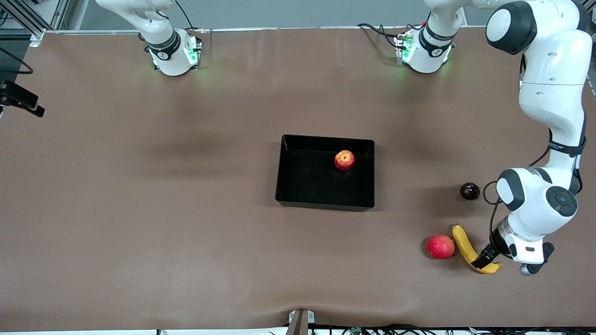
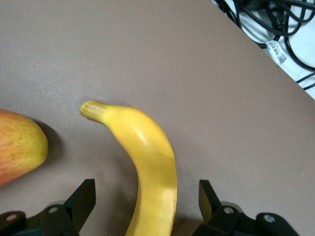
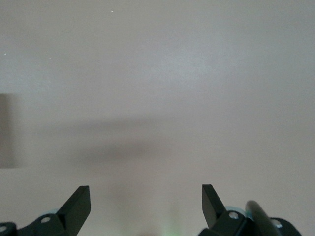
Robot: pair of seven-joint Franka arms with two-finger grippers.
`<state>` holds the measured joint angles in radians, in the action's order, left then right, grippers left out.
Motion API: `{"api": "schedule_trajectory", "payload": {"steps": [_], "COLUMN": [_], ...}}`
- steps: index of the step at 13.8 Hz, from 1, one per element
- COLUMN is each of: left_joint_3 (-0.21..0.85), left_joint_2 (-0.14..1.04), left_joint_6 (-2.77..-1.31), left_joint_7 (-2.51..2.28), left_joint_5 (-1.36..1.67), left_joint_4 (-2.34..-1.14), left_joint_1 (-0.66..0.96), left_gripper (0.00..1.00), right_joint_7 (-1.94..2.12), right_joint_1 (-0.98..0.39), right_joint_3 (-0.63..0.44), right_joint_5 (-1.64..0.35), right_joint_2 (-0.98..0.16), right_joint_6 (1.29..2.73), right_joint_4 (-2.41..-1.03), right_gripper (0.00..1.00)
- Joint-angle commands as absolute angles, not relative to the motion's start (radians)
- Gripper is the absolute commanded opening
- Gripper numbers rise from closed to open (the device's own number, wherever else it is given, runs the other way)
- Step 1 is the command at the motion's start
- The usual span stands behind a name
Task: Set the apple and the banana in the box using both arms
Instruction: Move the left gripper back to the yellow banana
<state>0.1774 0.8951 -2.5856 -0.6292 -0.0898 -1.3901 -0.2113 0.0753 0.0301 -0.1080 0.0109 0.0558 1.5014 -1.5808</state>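
Both left gripper [image 1: 484,260] fingers [image 2: 83,196] straddle the banana [image 1: 465,246].

Even overhead light falls flat across my brown table [image 1: 139,209], with soft, diffuse shadows of my arms smudging its middle. The glossy black box [image 1: 298,186] throws faint reflections near the apple [image 1: 344,160]. Green lamps glow at both my bases. In my left wrist view the banana [image 2: 147,162] is sharp, casting a thin shadow. My right wrist view is pale, washed out and hazy, crossed by one blurred shadow band.
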Motion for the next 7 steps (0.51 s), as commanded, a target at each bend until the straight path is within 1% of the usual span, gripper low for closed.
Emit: {"api": "schedule_trajectory", "payload": {"steps": [1,3,4,5,7], "left_joint_3": [0.178,0.179,0.178,0.178,0.178], "left_joint_2": [0.919,0.931,0.937,0.946,0.951], "left_joint_6": [-2.589,-2.591,-2.602,-2.611,-2.612], "left_joint_7": [-0.643,-0.644,-0.643,-0.643,-0.643], "left_joint_5": [-0.094,-0.084,-0.072,-0.072,-0.072], "left_joint_4": [-1.368,-1.368,-1.368,-1.37,-1.37], "left_joint_1": [-0.21,-0.209,-0.209,-0.209,-0.209], "left_gripper": [0.93,0.91,0.87,0.78,0.56], "right_joint_7": [0.089,0.089,0.089,0.089,0.089], "right_joint_1": [0.054,0.054,0.054,0.054,0.054], "right_joint_3": [-0.1,-0.1,-0.1,-0.1,-0.1], "right_joint_5": [-0.014,-0.014,-0.014,-0.014,-0.014], "right_joint_2": [0.046,0.046,0.046,0.046,0.046], "right_joint_6": [1.485,1.485,1.485,1.485,1.485], "right_joint_4": [-1.559,-1.559,-1.559,-1.559,-1.559], "right_gripper": [1.0,1.0,1.0,1.0,1.0]}}
